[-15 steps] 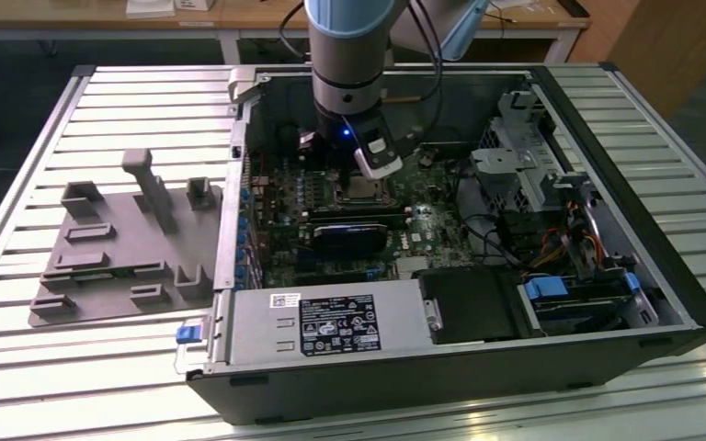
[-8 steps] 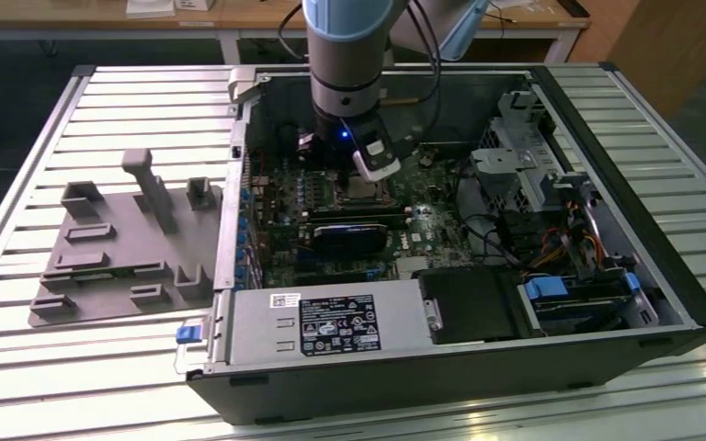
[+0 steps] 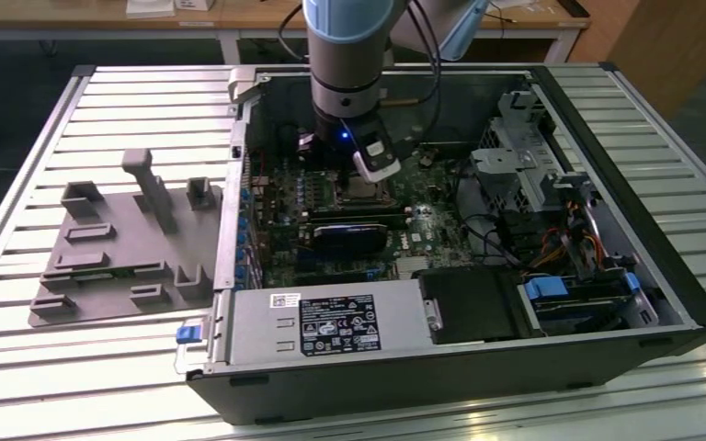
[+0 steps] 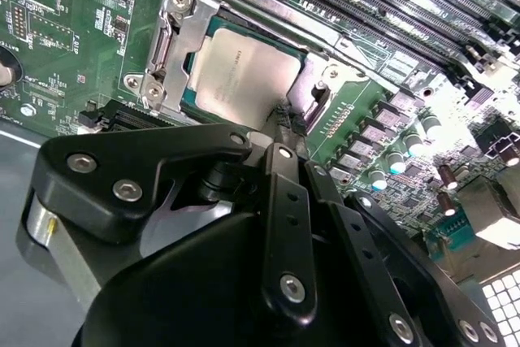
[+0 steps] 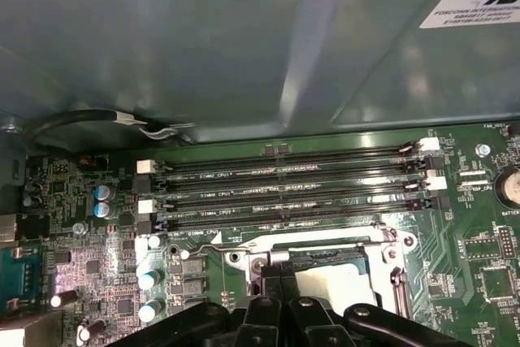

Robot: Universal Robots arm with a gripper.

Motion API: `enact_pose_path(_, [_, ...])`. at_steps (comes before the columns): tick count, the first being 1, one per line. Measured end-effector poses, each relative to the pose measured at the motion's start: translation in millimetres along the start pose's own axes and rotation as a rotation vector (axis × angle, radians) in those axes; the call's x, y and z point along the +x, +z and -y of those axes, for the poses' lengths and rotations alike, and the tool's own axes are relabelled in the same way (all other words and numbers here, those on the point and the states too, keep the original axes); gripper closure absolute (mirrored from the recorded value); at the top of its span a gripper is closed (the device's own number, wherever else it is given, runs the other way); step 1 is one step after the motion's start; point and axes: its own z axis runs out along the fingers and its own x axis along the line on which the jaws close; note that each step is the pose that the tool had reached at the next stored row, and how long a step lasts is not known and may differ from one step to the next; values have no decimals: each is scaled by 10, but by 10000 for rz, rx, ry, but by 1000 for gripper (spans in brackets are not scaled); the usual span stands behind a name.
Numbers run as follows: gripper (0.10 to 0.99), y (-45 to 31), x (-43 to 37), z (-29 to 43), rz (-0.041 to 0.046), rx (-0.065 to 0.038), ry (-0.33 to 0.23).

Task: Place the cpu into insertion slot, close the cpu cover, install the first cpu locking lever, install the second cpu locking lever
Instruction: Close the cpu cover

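— Where is the cpu (image 4: 244,79)?
— Flat on the board (image 4: 81,62), framed by the cover (image 4: 175,38). The gripper (image 4: 283,115) has its fingers together, tip at the cover's edge.
— How would it handle?
— Probably light, stiff and delicate underneath. It is best held by its sides.

Arm: the grey-and-blue jointed robot arm (image 3: 350,46) comes almost straight down from above in the exterior view.
Wrist: the black wrist section (image 3: 343,124) points downward, with a small blue light glowing on it.
Gripper: the black metal linkage gripper (image 4: 281,119) aims down, its two fingers (image 4: 284,176) drawn together at the tips.
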Motion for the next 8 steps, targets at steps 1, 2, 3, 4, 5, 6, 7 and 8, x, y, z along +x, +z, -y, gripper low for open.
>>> enact_pose_path(1, [984,0,-5,0,1,-1,0])
enact_pose_path(2, [984,1,-10,-1,2,-1,0])
enact_pose_path(3, [984,0,-15,-2,2,-1,0])
enact_pose_path(4, [984,-2,-18,-3,3,-3,-1])
enact_pose_path(5, [984,-8,-20,-6,7,-10,0])
enact_pose_path(6, [984,-18,-21,-9,9,-14,0])
enact_pose_path(7, [984,-37,-21,-12,4,-7,1])
enact_pose_path(8, [984,-59,-21,-15,1,-1,1])
